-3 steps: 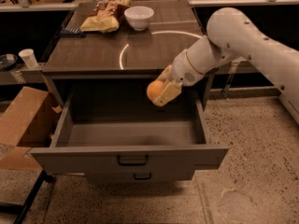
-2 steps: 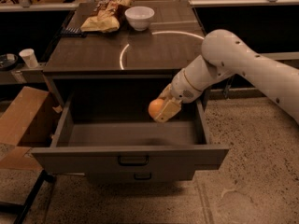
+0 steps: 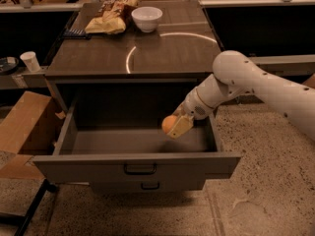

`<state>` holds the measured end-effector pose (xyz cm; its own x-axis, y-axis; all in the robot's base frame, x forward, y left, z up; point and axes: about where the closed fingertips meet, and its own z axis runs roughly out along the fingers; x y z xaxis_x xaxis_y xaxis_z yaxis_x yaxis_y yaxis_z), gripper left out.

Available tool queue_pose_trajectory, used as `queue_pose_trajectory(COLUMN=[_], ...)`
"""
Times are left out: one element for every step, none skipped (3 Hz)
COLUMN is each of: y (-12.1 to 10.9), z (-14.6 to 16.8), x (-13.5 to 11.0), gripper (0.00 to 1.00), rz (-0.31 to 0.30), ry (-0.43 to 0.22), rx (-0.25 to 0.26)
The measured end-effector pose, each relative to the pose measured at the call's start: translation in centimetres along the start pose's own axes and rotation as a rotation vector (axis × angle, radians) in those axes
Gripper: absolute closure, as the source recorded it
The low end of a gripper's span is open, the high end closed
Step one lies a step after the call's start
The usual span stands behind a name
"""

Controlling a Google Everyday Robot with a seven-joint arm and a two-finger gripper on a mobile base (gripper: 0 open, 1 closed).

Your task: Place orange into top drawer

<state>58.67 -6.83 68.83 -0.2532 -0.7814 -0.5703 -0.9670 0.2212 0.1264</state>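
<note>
The top drawer (image 3: 133, 164) stands pulled wide open under the brown counter, its dark bar handle at the front centre and its floor bare. My gripper (image 3: 174, 125) reaches down from the right into the drawer's right half. It is letting go of the orange (image 3: 169, 123), a small round orange fruit a little above the drawer floor. A pale fingertip (image 3: 181, 126) covers the orange's right side. The white arm comes in from the right edge.
On the counter (image 3: 162, 53) at the back stand a white bowl (image 3: 146, 18) and a yellow snack bag (image 3: 109, 22). A narrower drawer front (image 3: 147, 185) sits below. A cardboard box (image 3: 22, 127) lies at the left, a paper cup (image 3: 30, 61) on a side shelf.
My gripper has moved down with the orange, from above the back of the drawer to inside the drawer space. The drawer has not moved.
</note>
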Motion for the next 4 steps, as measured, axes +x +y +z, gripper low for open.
queue_pose_trajectory(y=[-1.1, -2.2, -2.5, -1.9], z=[0.9, 1.2, 1.0, -2.7], x=[1.2, 1.7, 1.7, -0.4], gripper=[0.35, 0.04, 0.00, 0.00], rz=[0.037, 0.058, 0.061, 0.021], ry=[0.003, -0.004, -0.013, -0.133], rx=[0.000, 0.008, 0.016, 0.071])
